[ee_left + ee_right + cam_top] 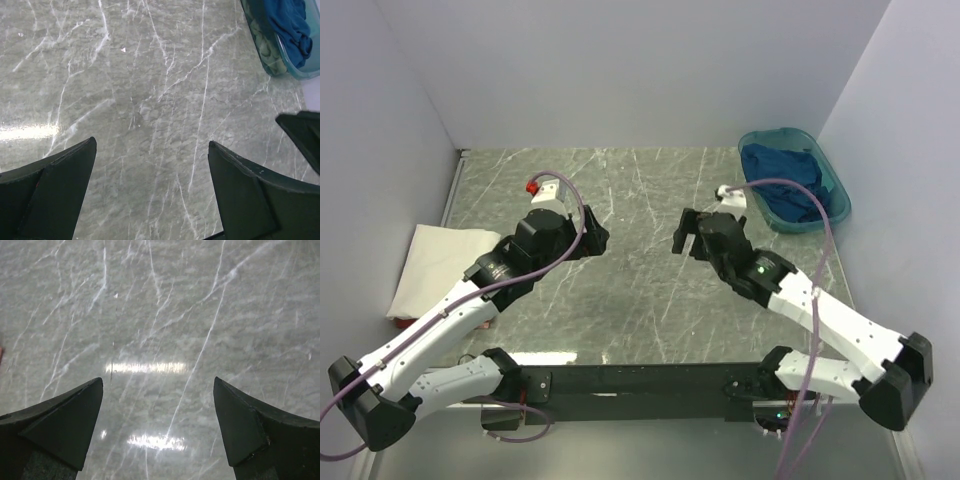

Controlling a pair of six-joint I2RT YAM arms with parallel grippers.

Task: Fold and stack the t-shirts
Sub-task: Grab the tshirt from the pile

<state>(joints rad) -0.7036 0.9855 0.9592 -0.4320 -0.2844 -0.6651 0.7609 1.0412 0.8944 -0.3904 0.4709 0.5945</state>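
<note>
A cream-white t-shirt [435, 262] lies folded at the table's left edge, beside my left arm. A blue t-shirt [783, 178] is crumpled inside the teal tub [841, 197] at the back right; in the left wrist view the blue t-shirt [289, 22] shows over the tub wall [265, 50]. My left gripper [600, 240] hovers open over bare marble at mid-table, holding nothing. Facing it, my right gripper [683, 232] is open too and holds nothing. Both wrist views show only tabletop between the left gripper [152, 145] fingers and the right gripper [159, 382] fingers.
The grey marble table [640, 190] is walled at the back and on both sides. The two grippers face each other with a narrow gap between them. One right finger [305, 132] shows at the edge of the left wrist view. Purple cables loop over both arms.
</note>
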